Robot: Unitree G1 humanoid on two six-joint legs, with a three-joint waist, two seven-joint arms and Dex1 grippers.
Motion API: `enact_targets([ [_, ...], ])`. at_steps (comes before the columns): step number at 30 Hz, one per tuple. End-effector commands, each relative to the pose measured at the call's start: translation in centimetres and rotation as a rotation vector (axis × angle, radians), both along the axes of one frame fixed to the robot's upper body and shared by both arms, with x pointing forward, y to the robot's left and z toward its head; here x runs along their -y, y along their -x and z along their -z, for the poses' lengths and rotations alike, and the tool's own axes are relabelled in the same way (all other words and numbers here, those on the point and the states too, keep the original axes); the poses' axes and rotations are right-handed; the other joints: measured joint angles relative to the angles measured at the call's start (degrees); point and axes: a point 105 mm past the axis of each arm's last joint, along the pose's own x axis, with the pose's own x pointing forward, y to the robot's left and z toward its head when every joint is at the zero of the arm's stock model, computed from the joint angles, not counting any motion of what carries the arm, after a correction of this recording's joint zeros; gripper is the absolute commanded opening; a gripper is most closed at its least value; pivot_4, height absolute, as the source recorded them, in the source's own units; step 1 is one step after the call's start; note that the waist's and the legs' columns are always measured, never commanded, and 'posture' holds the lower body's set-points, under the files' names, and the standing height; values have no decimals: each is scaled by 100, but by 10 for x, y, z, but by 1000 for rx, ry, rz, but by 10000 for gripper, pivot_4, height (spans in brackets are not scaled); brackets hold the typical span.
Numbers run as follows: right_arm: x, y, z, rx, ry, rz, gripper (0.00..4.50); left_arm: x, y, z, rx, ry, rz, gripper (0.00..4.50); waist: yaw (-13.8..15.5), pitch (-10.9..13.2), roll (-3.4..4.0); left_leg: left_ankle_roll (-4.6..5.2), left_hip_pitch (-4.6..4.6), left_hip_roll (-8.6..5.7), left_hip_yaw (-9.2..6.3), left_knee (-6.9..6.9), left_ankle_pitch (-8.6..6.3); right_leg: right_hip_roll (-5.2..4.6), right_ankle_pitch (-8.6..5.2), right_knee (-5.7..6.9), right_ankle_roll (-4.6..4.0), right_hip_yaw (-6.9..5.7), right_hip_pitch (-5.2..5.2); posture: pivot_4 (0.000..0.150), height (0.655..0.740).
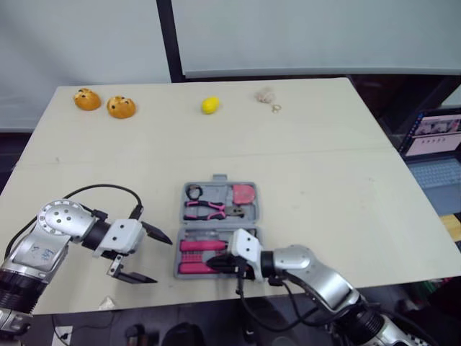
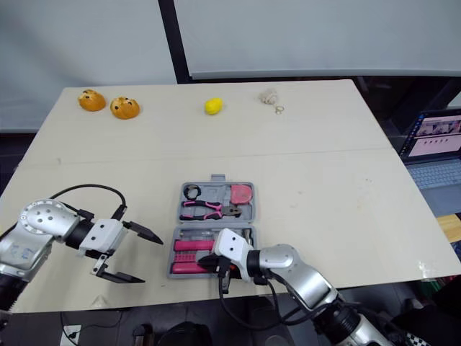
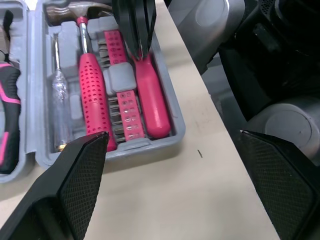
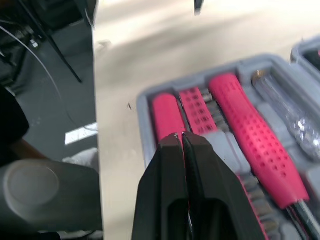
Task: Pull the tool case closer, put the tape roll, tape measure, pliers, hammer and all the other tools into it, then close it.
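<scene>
**Tools seated, tool case (image 1: 220, 225) open**

The right gripper (image 4: 180, 136) is pressed fully together with nothing between its fingers. Its tips sit over a smooth pink handle (image 3: 152, 102) in the case's near half, and the bit strip lies beside that handle, then the hammer. Pliers (image 1: 205, 210), tape measure (image 1: 243, 192) and tape roll (image 1: 194, 192) lie in the far half. The left gripper (image 1: 162, 261) — spread wide, empty — hangs just left of the case, near the table's (image 1: 324, 180) front edge.

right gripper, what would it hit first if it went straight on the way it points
Most likely the smooth pink handle in the near half of the case, beside the bit strip. The right gripper, shut, points down at it and may already touch it; depth is unclear.
</scene>
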Motion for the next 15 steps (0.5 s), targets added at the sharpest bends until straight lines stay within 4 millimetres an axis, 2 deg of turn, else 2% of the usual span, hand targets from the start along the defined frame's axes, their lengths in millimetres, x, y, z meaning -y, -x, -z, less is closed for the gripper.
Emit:
enact_targets([
  [1, -5, 3, 2, 13, 13, -27, 301, -3, -2, -7, 16, 10, 9, 45000, 1, 0, 0, 0, 0, 1, 0, 0, 0, 0, 0, 0, 0, 0, 0, 1500, 7400],
  [3, -5, 6, 11, -15, 58, -28, 301, -2, -3, -7, 18, 11, 10, 45000, -1, -1, -1, 0, 1, 0, 0, 0, 0, 0, 0, 1, 0, 0, 0, 1500, 7400],
  [7, 5, 19, 42, -65, 217, -62, 301, -1, -5, -7, 22, 14, 13, 45000, 1, -7, -8, -1, 7, 1, 0, 0, 1, 1, -2, 4, -3, 1, 5, 1500, 7400],
  [10, 26, 25, 77, -151, 423, -20, 301, 0, -7, -6, 27, 17, 15, 45000, -3, -42, -6, -3, 14, 3, -1, -1, 0, 2, -3, 4, -5, -1, 12, 1500, 7400],
  [12, 28, 22, 78, -147, 437, 14, 301, 1, -9, -5, 29, 20, 14, 45000, -2, -63, -6, -9, 36, 8, -2, -4, -4, 6, -8, 2, -11, -3, 34, 1500, 7400],
  [14, 23, 17, 66, -130, 378, 32, 301, 1, -10, -5, 29, 21, 11, 45000, 2, -71, -13, -16, 90, 10, -2, -14, -9, 6, -19, -3, -17, -10, 85, 1500, 7400],
  [15, 17, 13, 52, -106, 311, 30, 301, 1, -11, -4, 29, 21, 2, 45000, 3, -77, -13, -18, 105, 10, -7, -19, -10, 5, -24, -3, -20, -9, 97, 1500, 7400],
])
